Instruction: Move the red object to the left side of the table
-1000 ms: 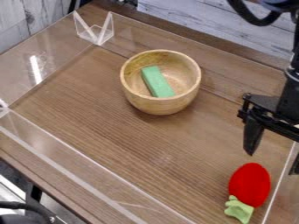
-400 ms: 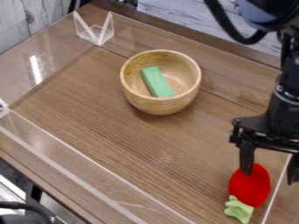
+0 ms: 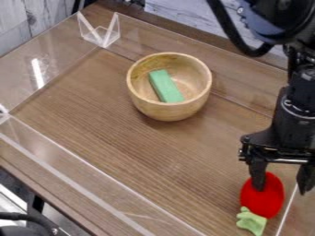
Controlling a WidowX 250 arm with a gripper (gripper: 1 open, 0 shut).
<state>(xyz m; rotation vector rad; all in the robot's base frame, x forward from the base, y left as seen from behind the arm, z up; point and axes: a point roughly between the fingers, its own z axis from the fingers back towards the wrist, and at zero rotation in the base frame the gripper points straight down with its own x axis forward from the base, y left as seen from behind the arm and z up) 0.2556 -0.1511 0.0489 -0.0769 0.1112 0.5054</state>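
Observation:
The red object [image 3: 260, 196], a small strawberry-like toy with a light green stem [image 3: 252, 221], lies at the front right corner of the wood-grain table [image 3: 110, 129]. My black gripper [image 3: 274, 174] points straight down right over it, open. One finger [image 3: 255, 170] reaches the toy's upper left edge. The other finger [image 3: 299, 175] stands at its right, partly cut off by the frame edge. The toy's top is partly hidden behind the fingers.
A wooden bowl [image 3: 170, 87] holding a green rectangular block [image 3: 164, 86] sits mid-table toward the back. Low clear acrylic walls [image 3: 50, 171] edge the table, and a clear bracket [image 3: 99, 30] stands at the back left corner.
The gripper has moved toward the front of the table and come down over the red toy, rolling about its own axis. It has stayed open. The toy and bowl have not moved.

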